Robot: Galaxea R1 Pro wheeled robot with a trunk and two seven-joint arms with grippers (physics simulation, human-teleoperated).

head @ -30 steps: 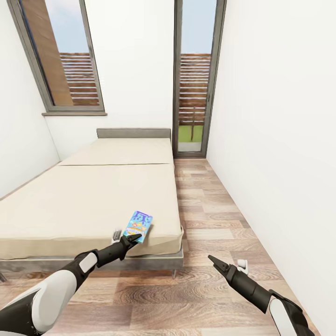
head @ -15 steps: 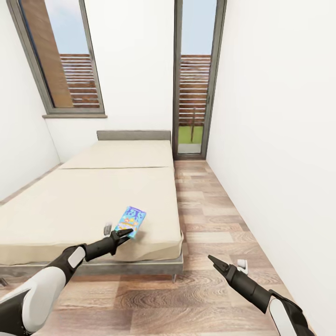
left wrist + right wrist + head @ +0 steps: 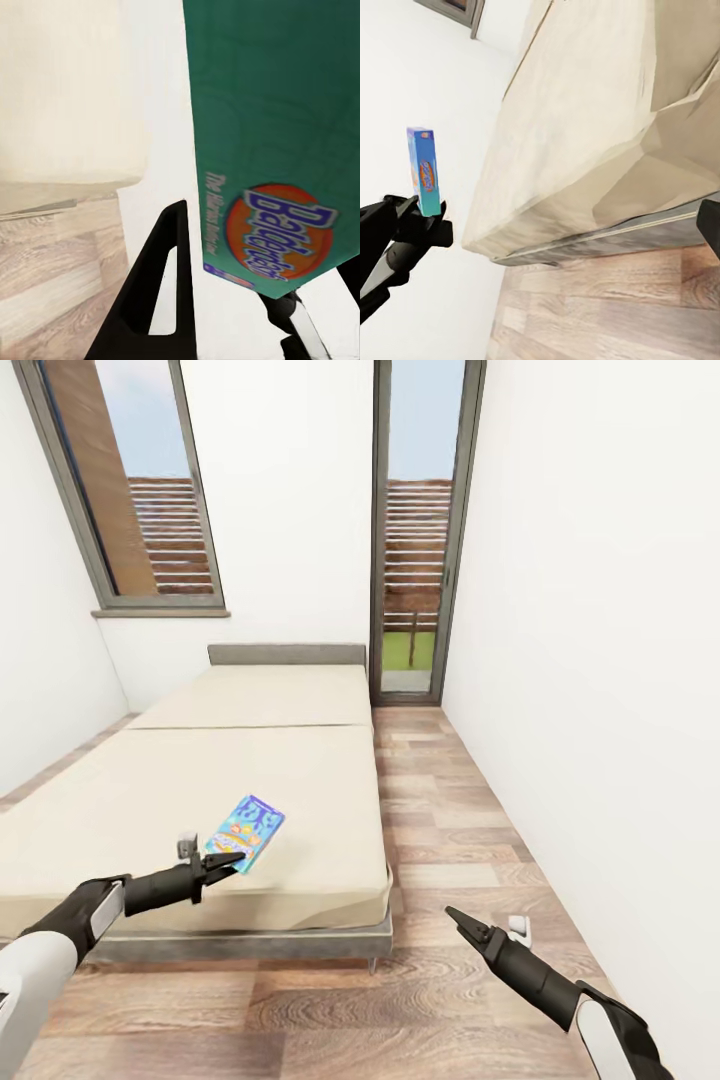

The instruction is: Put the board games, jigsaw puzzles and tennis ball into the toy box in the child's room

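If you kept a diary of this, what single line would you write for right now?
left gripper: shut on blue board game, lifted above bed | right gripper: empty, over floor

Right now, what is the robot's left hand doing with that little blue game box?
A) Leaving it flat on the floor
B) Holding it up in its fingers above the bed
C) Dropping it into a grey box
B: the left gripper is shut on the blue board game, held lifted over the bed.

Left gripper (image 3: pixel 222 861) clamped, arm outstretched; right gripper (image 3: pixel 487 930) parted, arm low.
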